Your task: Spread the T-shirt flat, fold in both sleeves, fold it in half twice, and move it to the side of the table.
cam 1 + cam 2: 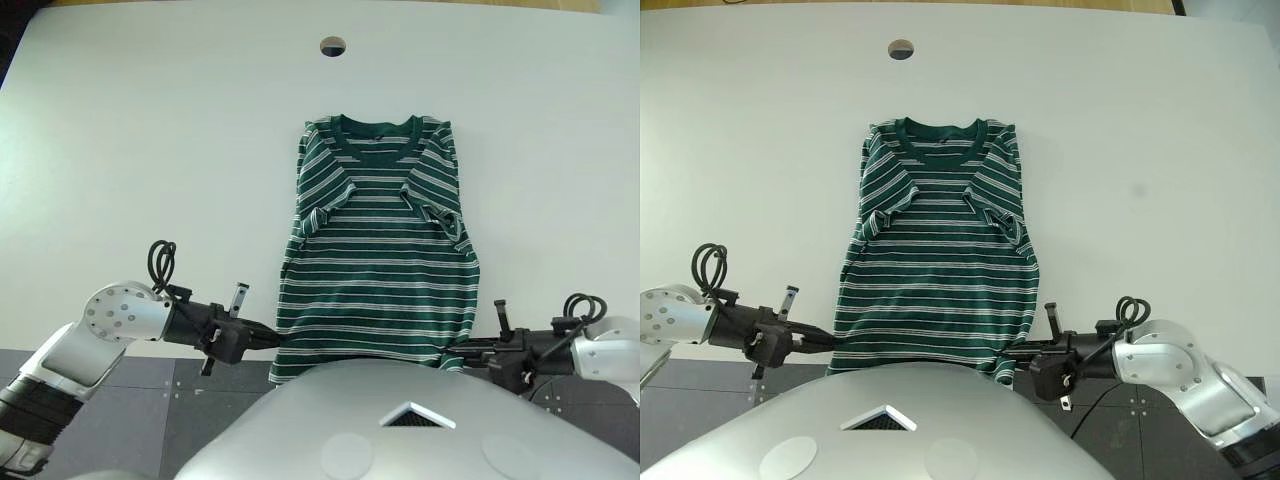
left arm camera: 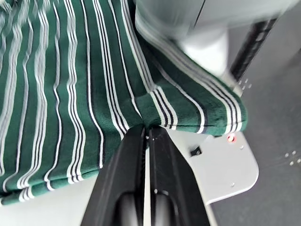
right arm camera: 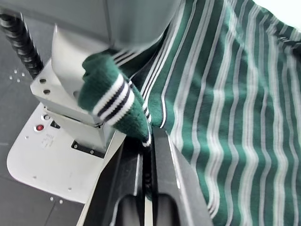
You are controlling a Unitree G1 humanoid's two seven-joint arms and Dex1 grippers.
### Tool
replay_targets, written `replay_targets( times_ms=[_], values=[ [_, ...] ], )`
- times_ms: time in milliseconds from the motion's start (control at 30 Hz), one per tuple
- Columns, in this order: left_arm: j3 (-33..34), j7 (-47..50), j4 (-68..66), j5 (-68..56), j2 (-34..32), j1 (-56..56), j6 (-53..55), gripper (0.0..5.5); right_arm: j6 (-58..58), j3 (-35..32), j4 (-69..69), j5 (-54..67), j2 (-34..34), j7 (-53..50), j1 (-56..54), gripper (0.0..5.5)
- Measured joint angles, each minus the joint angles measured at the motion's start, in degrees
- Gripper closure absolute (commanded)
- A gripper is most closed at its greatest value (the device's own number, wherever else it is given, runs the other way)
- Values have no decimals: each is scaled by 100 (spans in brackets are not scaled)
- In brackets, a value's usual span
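1. The white table [image 1: 120, 150] takes up the upper three quarters of the head views. It runs from edge to edge, and its near edge crosses the lower part of the frame.
2. The T-shirt [image 1: 380, 270] lies on the table a little right of centre in the left eye view. It is dark green with thin white stripes, and its neckline points to the top of the frame. We see both sleeves [image 1: 325, 200] folded inward over the chest, their cuffs lying well apart near the sides of the shirt. The body lies mostly flat. The hem [image 1: 370, 352] sits at the near table edge, at the bottom of the frame.
3. A strip of dark grey tiled floor [image 1: 190, 400] shows below the table edge in the lower left of the frame.
4. The left gripper [image 1: 268, 338] is at the lower left of the frame, level with the table edge. It touches the hem's left corner. In the left wrist view we see its two black fingers [image 2: 134, 150] pressed close together, with a fold of striped cloth pinched at their tips.
5. The right gripper [image 1: 455, 347] is at the lower right of the frame, at the hem's right corner. In the right wrist view its fingers [image 3: 164, 160] are likewise closed on the cloth. A bunched bit of the hem curls up just beside their tips.
6. A small round hole [image 1: 332, 46] sits in the tabletop near the top centre of the frame. It is well apart from the collar.
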State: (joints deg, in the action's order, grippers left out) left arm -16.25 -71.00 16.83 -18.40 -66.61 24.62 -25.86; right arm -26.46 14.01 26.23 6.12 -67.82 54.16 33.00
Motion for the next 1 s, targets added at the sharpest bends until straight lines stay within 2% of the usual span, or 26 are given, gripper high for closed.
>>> replay_targets(
  times_ms=[100, 233, 333, 600, 700, 800, 833, 1000],
  values=[
    [221, 17, 109, -388, 89, -32, 172, 540, 174, -217, 32, 411, 180, -34, -257, 539],
    [580, 943, -206, -837, 1049, -1171, 1367, 540, 939, -633, -28, 1107, 751, -416, -969, 539],
    [624, 1402, -603, -946, 1521, -1789, 2364, 540, 1581, -668, -223, 1204, 1080, -573, -1407, 539],
    [715, 2504, -1415, -552, 2558, -2970, 3973, 540, 3311, -539, -1011, 350, 1858, -1194, -3136, 539],
    [770, 2745, -1855, -398, 2858, -3234, 4266, 540, 3662, -426, -1597, 179, 2268, -1225, -3941, 539],
    [817, 2906, -2311, -260, 3109, -3558, 4405, 540, 3524, -133, -2374, -393, 2505, -1316, -4590, 539],
    [827, 2940, -2484, -211, 3199, -3731, 4460, 540, 3454, -22, -2655, -555, 2562, -1315, -4742, 522],
    [986, 3211, -2894, -80, 3576, -3979, 4717, 457, 3403, 224, -3431, -798, 3134, -1210, -5235, 432]
  ],
)
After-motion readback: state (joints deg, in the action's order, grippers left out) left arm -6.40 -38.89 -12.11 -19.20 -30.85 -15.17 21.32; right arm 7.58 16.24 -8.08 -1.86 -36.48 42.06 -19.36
